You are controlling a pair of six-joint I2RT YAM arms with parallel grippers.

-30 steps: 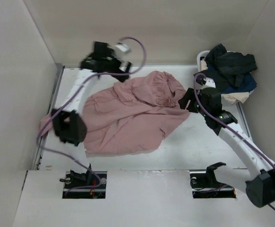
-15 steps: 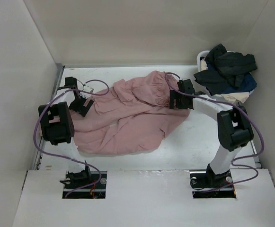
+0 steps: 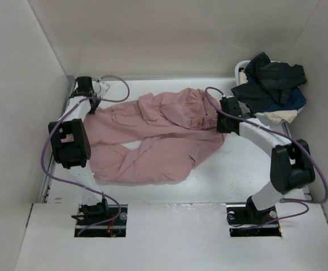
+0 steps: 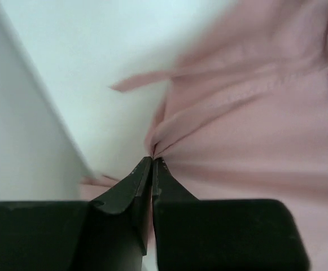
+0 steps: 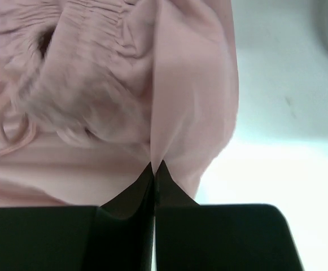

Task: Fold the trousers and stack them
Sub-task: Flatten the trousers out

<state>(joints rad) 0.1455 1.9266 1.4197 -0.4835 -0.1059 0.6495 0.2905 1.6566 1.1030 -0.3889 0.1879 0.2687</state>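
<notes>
The dusty-pink trousers lie spread across the middle of the table, waist at the back right, legs running left. My left gripper is at the back left, shut on a pinch of a leg's end. Beside the gathered elastic waist, my right gripper is shut on a fold of the pink cloth. In both wrist views the fingertips meet with fabric drawn into them.
A pile of black and navy garments over a cream cloth sits at the back right corner. White walls enclose the table on the left, back and right. The left wall stands close to my left gripper.
Both grippers came down onto the trousers and shut on them. The left one then pulled its leg end toward the back left, stretching the cloth flatter; the right one stayed at the waist.
</notes>
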